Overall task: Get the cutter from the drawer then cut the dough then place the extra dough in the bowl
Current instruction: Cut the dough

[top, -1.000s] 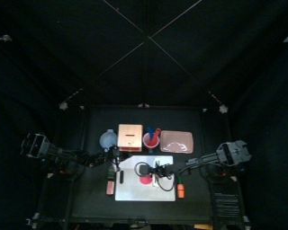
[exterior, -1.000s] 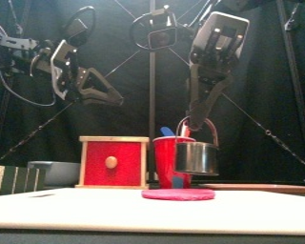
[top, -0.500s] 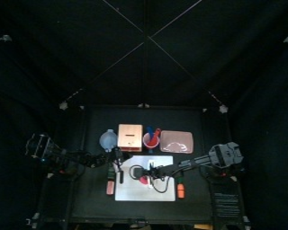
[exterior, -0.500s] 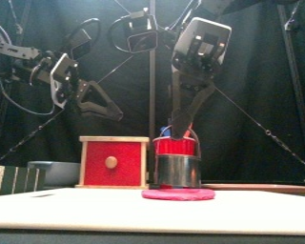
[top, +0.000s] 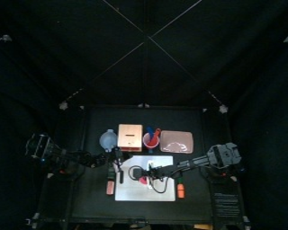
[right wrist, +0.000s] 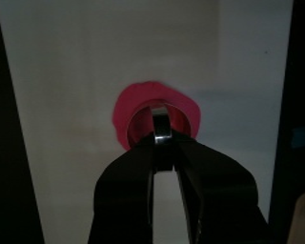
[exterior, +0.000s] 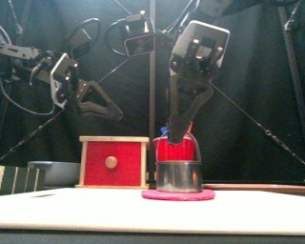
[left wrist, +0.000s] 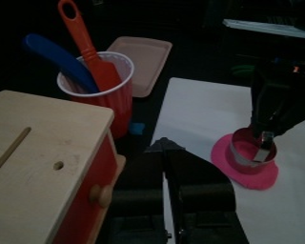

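wooden box (exterior: 113, 162): stands toward the back of the worktop (top: 93, 207) with its red drawer front facing forward. Its contents are hidden.
red cup (left wrist: 98, 84): upright, just right of the wooden box. It holds a blue knife (left wrist: 53, 52) and a red knife (left wrist: 76, 33), both leaning out over the rim.
pink tray (top: 176, 140): lies flat to the right of the wooden box, beyond the red cup. It is empty.
blue-grey bowl (top: 107, 139): just left of the wooden box. Its contents cannot be made out.
white cutting board (top: 161, 162): lies flat in front of the wooden box, a little to its right.
dough (exterior: 178, 194): a flat pink-red disc on the white cutting board, in front of the wooden box and to its right.
cutter (exterior: 178, 174): a round metal ring standing upright with its lower rim on the dough. Its wire handle rises straight up.
right claw (right wrist: 159, 143): directly above the dough, in front of and right of the wooden box. Its jaws are drawn nearly together and clamped on the cutter's wire handle.
left claw (left wrist: 168, 151): raised off the worktop, above the wooden box and a little to its left. Its jaws stand together with nothing between them.
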`<act>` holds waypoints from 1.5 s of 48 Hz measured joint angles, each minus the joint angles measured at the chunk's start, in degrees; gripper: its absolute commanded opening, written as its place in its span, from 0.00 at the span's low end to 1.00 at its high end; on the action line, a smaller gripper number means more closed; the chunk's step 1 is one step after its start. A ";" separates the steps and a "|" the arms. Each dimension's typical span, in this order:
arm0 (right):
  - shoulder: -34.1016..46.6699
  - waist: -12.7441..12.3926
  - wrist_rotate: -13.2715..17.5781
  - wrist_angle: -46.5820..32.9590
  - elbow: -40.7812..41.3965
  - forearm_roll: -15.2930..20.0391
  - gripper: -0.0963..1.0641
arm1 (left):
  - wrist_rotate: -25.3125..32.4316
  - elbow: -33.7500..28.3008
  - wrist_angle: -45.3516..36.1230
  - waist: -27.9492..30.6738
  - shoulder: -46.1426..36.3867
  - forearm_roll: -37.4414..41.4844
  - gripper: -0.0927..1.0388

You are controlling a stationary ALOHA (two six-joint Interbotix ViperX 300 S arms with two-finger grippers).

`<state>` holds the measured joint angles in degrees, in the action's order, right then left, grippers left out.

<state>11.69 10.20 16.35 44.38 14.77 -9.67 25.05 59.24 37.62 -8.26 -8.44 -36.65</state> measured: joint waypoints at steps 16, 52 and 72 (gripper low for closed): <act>0.18 0.09 0.09 -1.49 -0.35 -0.18 0.72 | 0.00 0.00 -0.26 0.00 -0.09 0.00 0.35; -21.71 2.99 0.70 -28.56 21.97 -6.50 0.81 | -0.62 -0.53 13.54 -9.32 2.20 6.24 0.35; -25.22 -2.72 0.88 -48.08 37.00 -5.98 0.81 | -0.62 -2.81 13.54 -9.49 5.80 5.19 0.35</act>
<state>-13.54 7.47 17.23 -3.69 51.77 -15.64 24.43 56.43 51.15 -17.75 -2.64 -31.46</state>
